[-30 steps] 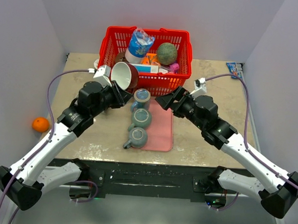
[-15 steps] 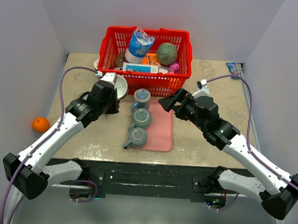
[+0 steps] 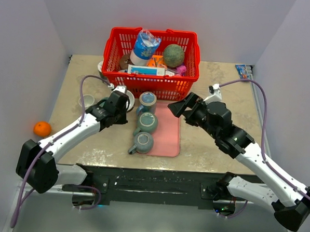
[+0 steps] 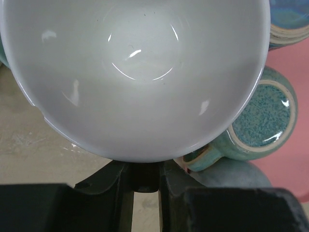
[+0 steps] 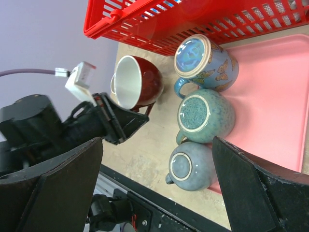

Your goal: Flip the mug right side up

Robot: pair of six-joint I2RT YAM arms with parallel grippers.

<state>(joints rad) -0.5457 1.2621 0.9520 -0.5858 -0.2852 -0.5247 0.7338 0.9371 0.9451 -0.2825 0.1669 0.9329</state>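
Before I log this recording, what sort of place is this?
Probably a robot test booth, not a real kitchen: plain walls box in a small table, two robot arms are mounted at its near edge, and a red basket of household items sits behind a row of mugs.

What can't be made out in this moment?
Top view: the red mug is mostly covered by the left gripper.
Left wrist view: the mug's white inside fills the frame; its handle and base are hidden.
Top view: the blue packet is too small to identify.
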